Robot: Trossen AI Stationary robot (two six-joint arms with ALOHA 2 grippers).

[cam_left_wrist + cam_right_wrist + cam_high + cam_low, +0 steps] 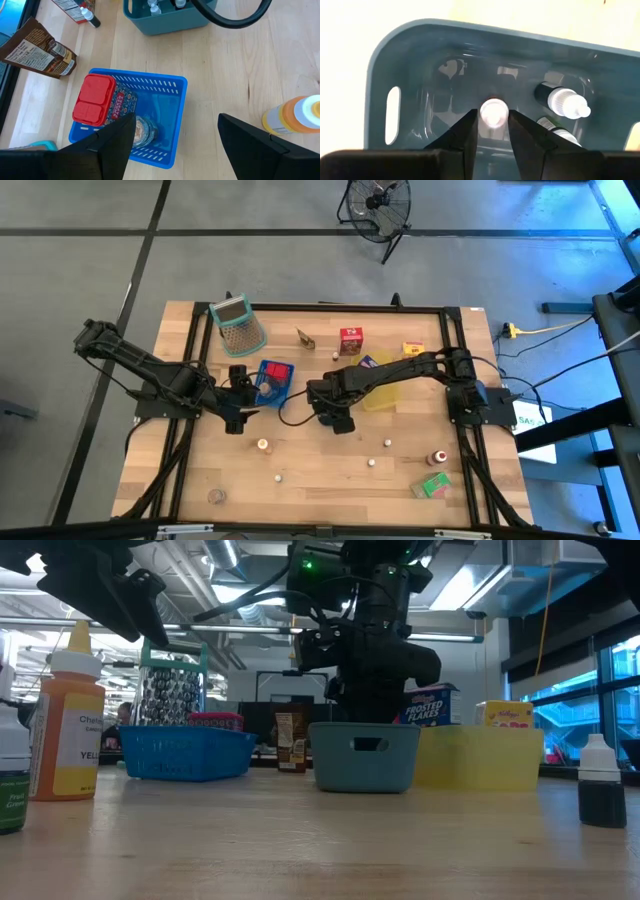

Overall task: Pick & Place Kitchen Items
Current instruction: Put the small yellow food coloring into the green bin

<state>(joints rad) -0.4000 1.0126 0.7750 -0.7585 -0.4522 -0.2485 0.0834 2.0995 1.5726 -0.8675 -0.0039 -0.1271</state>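
Your right end effector (493,131) hangs inside the grey-blue tray (380,70), clamped on a small white-capped bottle (494,112). Two more dropper bottles (563,102) lie just beside it; a careless release could knock them or tip the held one. Farther off, your left end effector (175,137) hovers with fingers apart over the blue basket (172,120), pointed toward the round jar beside the red-lidded box (97,100). The counter (320,470) beyond holds scattered items.
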